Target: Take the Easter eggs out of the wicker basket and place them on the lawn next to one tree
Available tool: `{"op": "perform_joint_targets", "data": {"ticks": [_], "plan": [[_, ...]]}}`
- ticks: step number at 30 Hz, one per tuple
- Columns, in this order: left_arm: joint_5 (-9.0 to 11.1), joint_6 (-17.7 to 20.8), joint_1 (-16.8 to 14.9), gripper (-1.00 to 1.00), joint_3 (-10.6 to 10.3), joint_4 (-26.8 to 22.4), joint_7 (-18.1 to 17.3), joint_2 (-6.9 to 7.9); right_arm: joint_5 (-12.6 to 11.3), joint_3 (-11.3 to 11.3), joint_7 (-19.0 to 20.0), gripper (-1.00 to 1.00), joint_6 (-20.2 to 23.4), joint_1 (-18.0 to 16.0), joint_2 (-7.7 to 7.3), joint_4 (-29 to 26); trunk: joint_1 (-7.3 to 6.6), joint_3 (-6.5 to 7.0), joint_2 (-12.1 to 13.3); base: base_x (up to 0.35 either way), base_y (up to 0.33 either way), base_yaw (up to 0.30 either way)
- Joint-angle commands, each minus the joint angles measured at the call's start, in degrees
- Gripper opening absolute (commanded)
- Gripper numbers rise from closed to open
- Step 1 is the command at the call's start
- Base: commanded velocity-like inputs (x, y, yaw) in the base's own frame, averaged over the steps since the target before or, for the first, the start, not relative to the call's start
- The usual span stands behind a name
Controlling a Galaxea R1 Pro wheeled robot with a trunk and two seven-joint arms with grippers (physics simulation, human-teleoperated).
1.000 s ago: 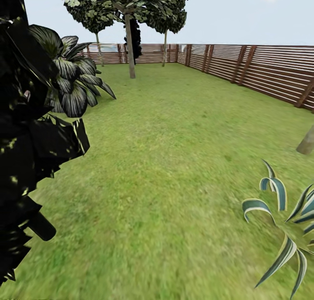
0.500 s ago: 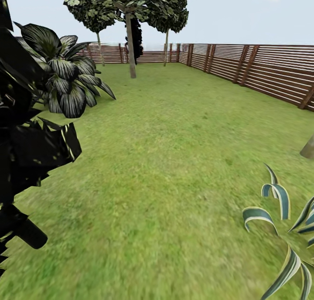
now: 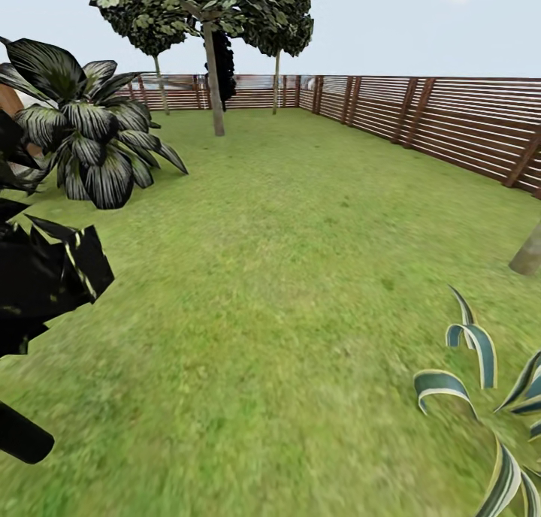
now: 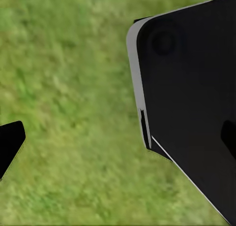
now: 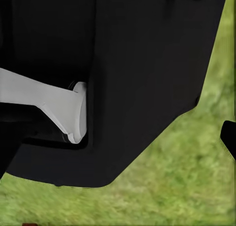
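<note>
No eggs: none of the three Easter eggs can be found in these views, so where they lie I cannot tell.
Wicker basket: likewise unseen; its place is unknown from here.
Left claw: the left wrist view has black robot bodywork over grass, with one dark tip at the edge; whether the claw is open or closed I cannot tell.
Right claw: the right wrist view is mostly dark bodywork with a pale part, grass beyond; its state I cannot tell either.
Nearest ground: a striped blue-green plant (image 3: 481, 374) at the near right and black angular foliage (image 3: 45, 276) at the near left.
Middle ground: the lawn (image 3: 300, 276) lies open and bare of task things; a dark broad-leaved plant (image 3: 90, 141) stands to the left, and a pale trunk base (image 3: 527, 252) leans in at the right edge.
Far ground: the tree (image 3: 213, 89) with its straight trunk stands on the grass before the fence (image 3: 451, 126) that closes the garden.
Progress: judged from this, the robot is in transit; no egg shows beside that tree, so all three placements may be left.
</note>
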Motion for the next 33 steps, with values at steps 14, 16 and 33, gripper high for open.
{"op": "perform_joint_targets", "data": {"ticks": [14,16,33], "plan": [[0.0,-0.2,0.0,1.0,-0.3,0.0,0.1,0.01,0.1,0.3,0.0,1.0,-0.1,0.0,-0.01,0.0,0.05,-0.06,-0.1,0.324,-0.002,-0.002],[0.0,-0.2,0.0,1.0,-0.3,0.0,0.1,0.01,0.1,0.3,0.0,1.0,-0.1,0.0,-0.01,0.0,0.05,-0.06,-0.1,0.327,-0.015,0.0],[0.0,-0.2,0.0,1.0,-0.3,0.0,0.1,0.01,0.0,0.3,0.0,1.0,-0.1,0.0,-0.01,0.0,0.05,-0.06,-0.1,0.326,-0.079,0.0]]}}
